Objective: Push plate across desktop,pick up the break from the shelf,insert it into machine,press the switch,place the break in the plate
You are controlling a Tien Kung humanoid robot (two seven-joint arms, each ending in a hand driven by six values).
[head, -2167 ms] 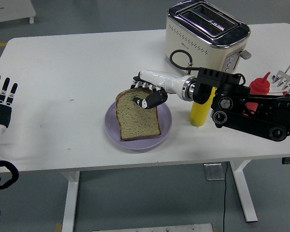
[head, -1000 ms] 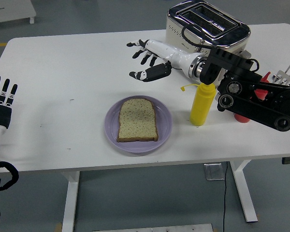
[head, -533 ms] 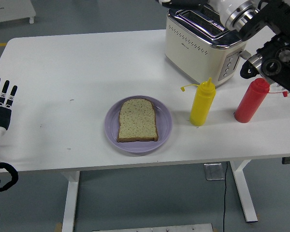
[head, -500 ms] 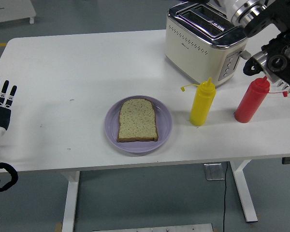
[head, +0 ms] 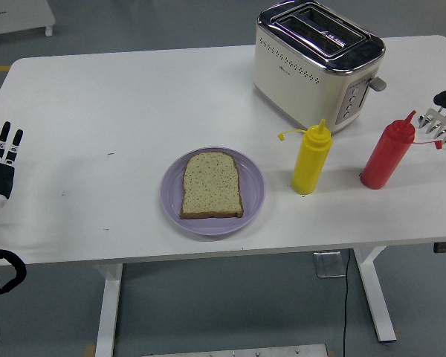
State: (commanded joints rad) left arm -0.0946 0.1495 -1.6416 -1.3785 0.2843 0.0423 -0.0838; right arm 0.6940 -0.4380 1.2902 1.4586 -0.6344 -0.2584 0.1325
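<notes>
A slice of brown bread lies flat on a purple plate near the table's front middle. The cream and chrome toaster stands at the back right with both slots empty. My left hand rests at the left edge of the picture, fingers straight and holding nothing. My right arm and hand are almost out of the picture.
A yellow squeeze bottle and a red squeeze bottle stand right of the plate, in front of the toaster. A metal rack shows at the right edge.
My right hand let go of the bread on the plate, lifted away past the toaster and almost left the picture. The bread now lies flat. The left hand has barely moved.
</notes>
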